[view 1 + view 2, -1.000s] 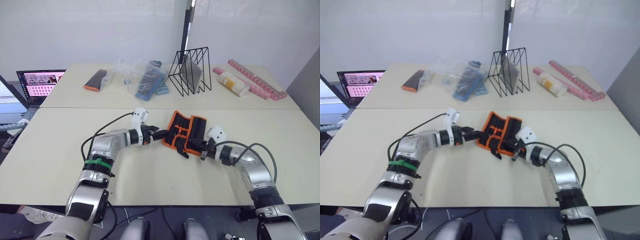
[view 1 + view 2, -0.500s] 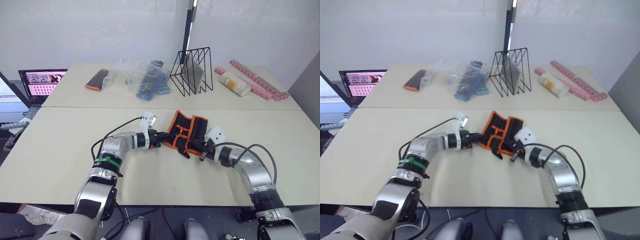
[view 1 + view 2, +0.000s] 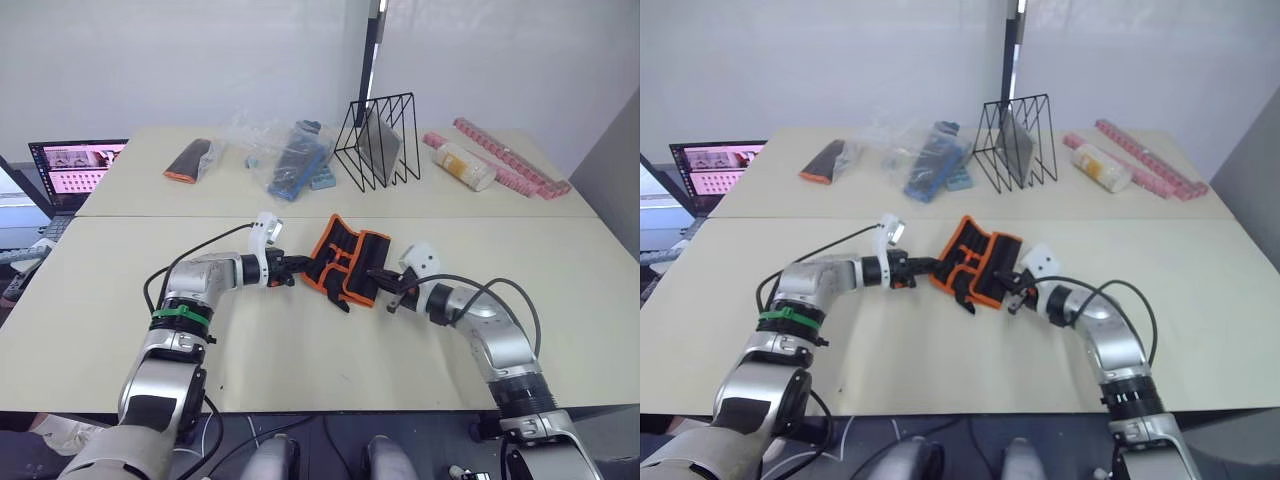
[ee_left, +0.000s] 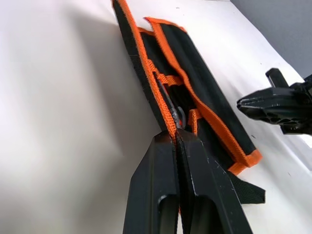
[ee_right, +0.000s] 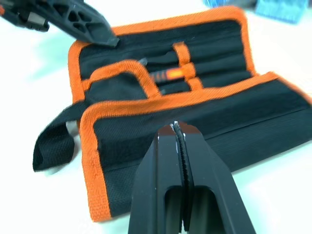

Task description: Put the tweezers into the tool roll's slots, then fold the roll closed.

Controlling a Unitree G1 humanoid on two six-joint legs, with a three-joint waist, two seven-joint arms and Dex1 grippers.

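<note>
I've dragged the tool roll [image 3: 345,262] toward the table's left edge, left gripper [image 3: 296,268] pinching its edge, right gripper [image 3: 383,277] closed empty beside it.

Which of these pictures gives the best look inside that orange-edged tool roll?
The right wrist view: the tool roll lies spread, its slots facing the camera. The left wrist view sees it edge-on; the eye views show it small between both grippers.

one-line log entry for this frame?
phase: folding | tool roll: partly folded on table | left end effector: shut on roll's left edge | right end effector: shut, at right edge
</note>
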